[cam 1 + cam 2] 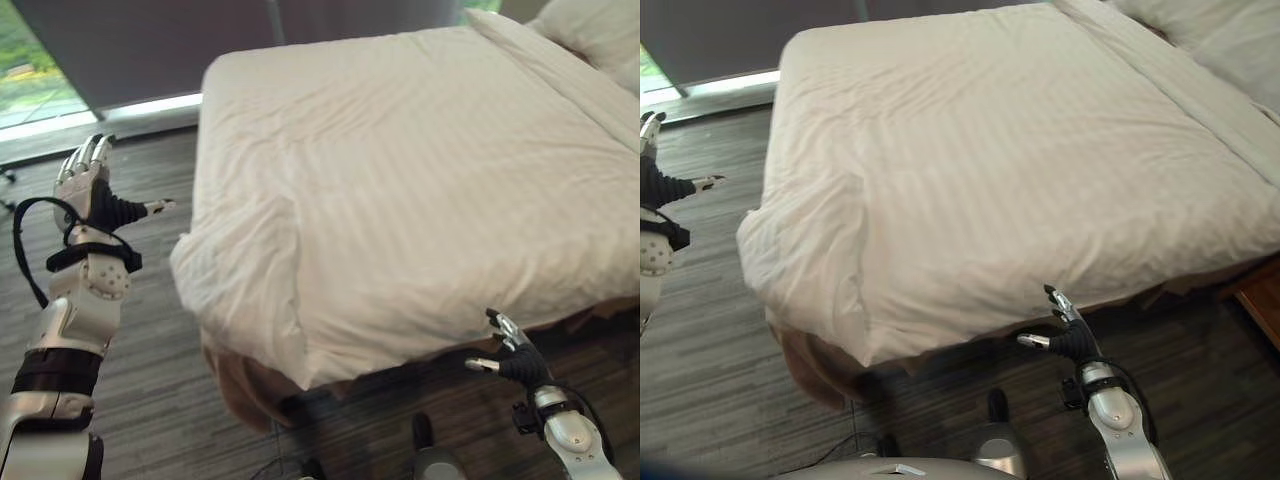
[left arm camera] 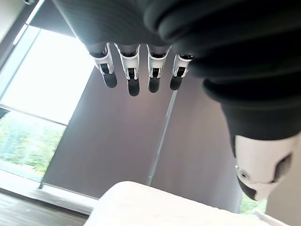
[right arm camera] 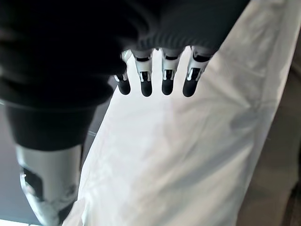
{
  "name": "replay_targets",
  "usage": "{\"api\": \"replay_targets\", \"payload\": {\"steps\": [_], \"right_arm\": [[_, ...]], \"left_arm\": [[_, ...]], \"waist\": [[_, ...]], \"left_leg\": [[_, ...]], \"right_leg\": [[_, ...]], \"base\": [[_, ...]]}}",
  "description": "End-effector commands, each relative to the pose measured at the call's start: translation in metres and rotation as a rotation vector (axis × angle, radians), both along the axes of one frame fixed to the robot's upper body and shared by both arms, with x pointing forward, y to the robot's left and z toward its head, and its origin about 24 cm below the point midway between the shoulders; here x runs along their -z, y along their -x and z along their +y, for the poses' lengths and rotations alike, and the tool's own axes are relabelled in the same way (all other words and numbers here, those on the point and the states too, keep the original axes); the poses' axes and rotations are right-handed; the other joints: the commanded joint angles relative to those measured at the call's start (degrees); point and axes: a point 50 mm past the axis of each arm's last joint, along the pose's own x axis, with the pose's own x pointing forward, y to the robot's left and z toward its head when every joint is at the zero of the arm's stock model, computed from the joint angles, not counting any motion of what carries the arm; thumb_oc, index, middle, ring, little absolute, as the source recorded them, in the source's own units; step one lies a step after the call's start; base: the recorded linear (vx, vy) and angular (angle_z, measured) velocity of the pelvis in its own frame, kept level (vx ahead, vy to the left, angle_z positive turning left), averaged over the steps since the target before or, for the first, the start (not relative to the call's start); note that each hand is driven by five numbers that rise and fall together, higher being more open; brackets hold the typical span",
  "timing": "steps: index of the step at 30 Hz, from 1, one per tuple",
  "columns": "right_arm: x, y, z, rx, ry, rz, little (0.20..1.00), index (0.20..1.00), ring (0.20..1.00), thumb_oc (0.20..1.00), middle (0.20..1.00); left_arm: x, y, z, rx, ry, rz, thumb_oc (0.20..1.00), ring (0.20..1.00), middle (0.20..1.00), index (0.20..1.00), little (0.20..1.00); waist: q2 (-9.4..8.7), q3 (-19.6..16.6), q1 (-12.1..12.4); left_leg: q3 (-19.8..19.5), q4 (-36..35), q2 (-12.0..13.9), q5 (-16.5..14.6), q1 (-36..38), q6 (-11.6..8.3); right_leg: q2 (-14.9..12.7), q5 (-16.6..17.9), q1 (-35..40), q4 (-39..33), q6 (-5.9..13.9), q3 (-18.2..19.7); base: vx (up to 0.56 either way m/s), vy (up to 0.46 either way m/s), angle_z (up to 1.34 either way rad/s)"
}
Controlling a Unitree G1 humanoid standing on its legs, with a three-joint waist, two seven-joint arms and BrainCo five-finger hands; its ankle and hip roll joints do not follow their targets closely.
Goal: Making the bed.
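Two hands free: I read neither as holding anything right now.
Bed: the wide bed under a white striped duvet (image 1: pixel 420 170) is my landmark; the cover lies mostly smooth, probably spread already.
Pillow: a plump white pillow (image 1: pixel 600 30) rests at the bed's far head end.
Corner: the duvet's near foot corner (image 1: pixel 250 290) bulges and droops, so I judge it needs tugging.
Left hand (image 1: pixel 90 180): raised beside the bed's foot corner, fingers straight, clear of the cloth.
Right hand (image 1: pixel 1065 325): low, just below the duvet's near hanging edge, fingers relaxed, thumb out.
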Motion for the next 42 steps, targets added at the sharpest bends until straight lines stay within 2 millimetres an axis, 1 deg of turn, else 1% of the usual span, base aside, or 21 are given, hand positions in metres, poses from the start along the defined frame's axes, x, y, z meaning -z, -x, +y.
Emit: {"api": "replay_targets", "payload": {"steps": [1,2,3,4,5,7,11,15,16,19,24,25,26,27,28,33,35,37,39,40,42], "right_arm": [[-0.021,-0.01,-0.001,-0.064,0.062,-0.104,1.0,1.0,1.0,1.0,1.0],[-0.02,-0.008,0.0,-0.067,0.061,-0.098,1.0,1.0,1.0,1.0,1.0],[-0.02,-0.008,0.001,-0.08,0.062,-0.094,1.0,1.0,1.0,1.0,1.0],[-0.017,-0.005,0.0,-0.087,0.067,-0.078,1.0,1.0,1.0,1.0,1.0],[-0.017,-0.005,0.0,-0.086,0.066,-0.078,1.0,1.0,1.0,1.0,1.0],[-0.018,-0.008,-0.001,-0.094,0.087,-0.084,1.0,1.0,1.0,1.0,1.0],[-0.022,-0.013,-0.002,-0.085,0.088,-0.106,1.0,1.0,1.0,1.0,1.0],[-0.028,-0.021,-0.003,-0.067,0.093,-0.147,1.0,1.0,1.0,1.0,1.0],[-0.028,-0.021,-0.003,-0.066,0.092,-0.149,1.0,1.0,1.0,1.0,1.0],[-0.033,-0.031,0.0,-0.072,0.099,-0.188,1.0,1.0,1.0,1.0,1.0],[-0.035,-0.037,0.004,-0.076,0.097,-0.21,1.0,1.0,1.0,1.0,1.0],[-0.034,-0.037,0.003,-0.069,0.093,-0.21,1.0,1.0,1.0,1.0,1.0],[-0.033,-0.036,0.003,-0.065,0.085,-0.207,1.0,1.0,1.0,1.0,1.0],[-0.033,-0.037,0.003,-0.065,0.085,-0.208,1.0,1.0,1.0,1.0,1.0],[-0.032,-0.035,0.003,-0.059,0.073,-0.203,1.0,1.0,1.0,1.0,1.0],[-0.034,-0.036,0.003,-0.072,0.072,-0.209,1.0,1.0,1.0,1.0,1.0],[-0.048,-0.038,0.013,-0.14,0.072,-0.264,1.0,1.0,1.0,1.0,1.0],[-0.056,-0.039,0.02,-0.179,0.073,-0.298,1.0,1.0,1.0,1.0,1.0],[-0.06,-0.038,0.029,-0.224,0.054,-0.317,1.0,1.0,1.0,1.0,1.0],[-0.062,-0.04,0.034,-0.24,0.039,-0.332,1.0,1.0,1.0,1.0,1.0],[-0.064,-0.043,0.041,-0.252,-0.005,-0.34,1.0,1.0,1.0,1.0,1.0]], "left_arm": [[-0.041,-0.004,0.006,-0.064,-0.102,-0.094,1.0,1.0,1.0,1.0,1.0],[-0.043,-0.003,0.008,-0.08,-0.125,-0.086,1.0,1.0,1.0,1.0,1.0],[-0.043,-0.004,0.01,-0.101,-0.146,-0.072,1.0,1.0,1.0,1.0,1.0],[-0.043,-0.004,0.017,-0.155,-0.195,-0.027,1.0,1.0,1.0,1.0,1.0],[-0.043,-0.004,0.017,-0.154,-0.196,-0.027,1.0,1.0,1.0,1.0,1.0],[-0.043,-0.003,0.029,-0.218,-0.199,-0.001,1.0,1.0,1.0,1.0,1.0],[-0.045,-0.005,0.034,-0.252,-0.202,0.022,1.0,1.0,1.0,1.0,1.0],[-0.048,-0.013,0.033,-0.273,-0.209,0.033,1.0,1.0,1.0,1.0,1.0],[-0.049,-0.014,0.032,-0.272,-0.21,0.031,1.0,1.0,1.0,1.0,1.0],[-0.053,-0.022,0.031,-0.294,-0.224,0.051,1.0,1.0,1.0,1.0,1.0],[-0.054,-0.022,0.041,-0.359,-0.24,0.106,1.0,1.0,1.0,1.0,1.0],[-0.049,-0.021,0.048,-0.392,-0.228,0.144,0.893,0.893,0.893,0.893,0.893],[-0.048,-0.019,0.051,-0.405,-0.221,0.153,0.539,0.539,0.539,0.539,0.539],[-0.048,-0.02,0.051,-0.405,-0.221,0.153,0.351,0.351,0.351,0.351,0.351],[-0.043,-0.015,0.058,-0.435,-0.211,0.176,0.2,0.2,0.2,0.2,0.2],[-0.034,-0.001,0.073,-0.464,-0.169,0.199,0.2,0.2,0.2,0.2,0.2],[-0.018,0.009,0.08,-0.454,-0.104,0.198,0.2,0.2,0.2,0.2,0.2],[-0.007,0.01,0.078,-0.427,-0.06,0.194,0.2,0.2,0.2,0.2,0.2],[0.007,0.004,0.066,-0.369,-0.031,0.204,0.2,0.2,0.2,0.2,0.2],[0.011,-0.001,0.06,-0.345,-0.018,0.197,0.2,0.2,0.2,0.2,0.2],[0.017,-0.012,0.044,-0.274,-0.006,0.208,0.2,0.2,0.2,0.2,0.2]], "waist": [[2.58,2.19,0.37],[2.35,2.54,0.47],[2.11,3.26,0.23],[1.41,3.05,0.86],[1.36,3.07,0.91],[0.76,4.37,0.97],[-0.07,5.94,1.15],[-1.64,10.37,1.08],[-1.66,10.39,1.1],[-2.91,14.44,0.95],[-3.71,17.02,1.14],[-3.93,17.96,1.3],[-4.05,18.27,1.43],[-4.06,18.28,1.41],[-4.15,18.73,1.63],[-3.8,18.25,2.41],[-3.26,17.24,3.39],[-2.63,16.47,3.65],[-1.8,15.51,3.7],[-1.23,14.8,3.34],[0.17,12.8,1.89]], "left_leg": [[-0.3,0.62,2.31,-3.35,-4.08,4.74],[0.03,0.66,2.08,-3.48,-4.36,4.93],[0.94,0.69,1.91,-3.61,-3.99,5.13],[1.54,0.75,0.9,-5.23,-3.28,5.24],[1.53,0.75,0.87,-5.22,-3.28,5.26],[3.29,0.86,0.78,-5.37,-4.3,5.46],[3.22,1.42,1.05,-4.88,-6.77,5.49],[1.93,3.27,1.73,-4.15,-11.24,5.09],[1.87,3.35,1.74,-4.15,-11.38,5.09],[0.83,4.46,2.33,-3.05,-15.54,4.79],[-0.05,4.61,2.94,-2.0,-18.45,4.47],[-0.46,4.56,3.04,-1.57,-19.16,4.33],[-0.67,4.44,3.01,-1.44,-19.3,4.3],[-0.69,4.42,3.0,-1.42,-19.31,4.3],[-0.89,4.14,3.02,-1.12,-19.25,4.2],[-1.71,2.87,2.77,-0.87,-18.17,4.19],[-2.69,2.54,2.42,-0.84,-16.95,4.26],[-3.83,2.55,1.94,-0.9,-16.43,4.31],[-4.98,3.16,1.17,0.37,-16.84,5.06],[-6.49,3.15,0.83,1.01,-17.06,5.2],[-9.74,3.45,-0.4,1.68,-17.5,5.66]], "right_leg": [[-3.74,-11.48,-1.24,10.15,2.81,-8.38],[-2.83,-12.88,-1.6,11.97,2.28,-10.39],[-2.73,-12.22,-2.98,13.36,2.38,-11.42],[-3.07,-13.42,-1.08,10.6,2.46,-13.1],[-3.08,-13.32,-0.98,10.41,2.46,-13.13],[-3.71,-10.1,-2.13,8.17,3.06,-12.55],[-3.76,-9.23,-3.39,6.65,2.89,-12.57],[-4.08,-8.85,-5.97,6.74,2.47,-13.23],[-4.09,-8.85,-6.05,6.77,2.45,-13.28],[-4.34,-7.84,-8.85,6.8,2.62,-13.68],[-4.64,-7.18,-10.94,6.41,2.76,-14.04],[-4.7,-7.12,-11.38,6.52,2.78,-14.25],[-4.68,-7.13,-11.53,6.53,2.74,-14.24],[-4.68,-7.14,-11.53,6.54,2.74,-14.26],[-4.73,-7.25,-11.64,6.59,2.72,-14.2],[-4.55,-7.69,-10.89,6.62,2.65,-14.01],[-4.33,-9.01,-9.76,7.83,2.24,-13.43],[-3.99,-10.38,-8.93,8.86,1.87,-12.44],[-2.26,-12.2,-8.9,10.63,0.51,-9.63],[0.21,-14.24,-9.02,12.58,0.04,-6.16],[6.55,-18.08,-9.61,15.27,-1.63,3.65]], "base": [[-0.05,0.096,-0.93],[-0.04,0.145,-1.02],[0.11,0.158,-0.99],[0.11,0.126,-0.59],[0.1,0.101,-0.88],[-0.05,0.016,-0.91],[-0.07,-0.016,-0.27],[-0.11,-0.036,-0.03],[-0.14,-0.048,0.14],[-0.17,-0.048,0.18],[-0.08,-0.027,0.07],[-0.09,-0.051,0.11],[-0.06,-0.038,0.14],[-0.05,-0.015,0.2],[-0.05,-0.006,0.16],[-0.04,-0.017,0.07],[-0.03,-0.055,0.11],[-0.02,-0.074,0.16],[-0.09,-0.111,0.44],[-0.07,-0.176,0.81],[0.03,-0.118,1.35]]}}
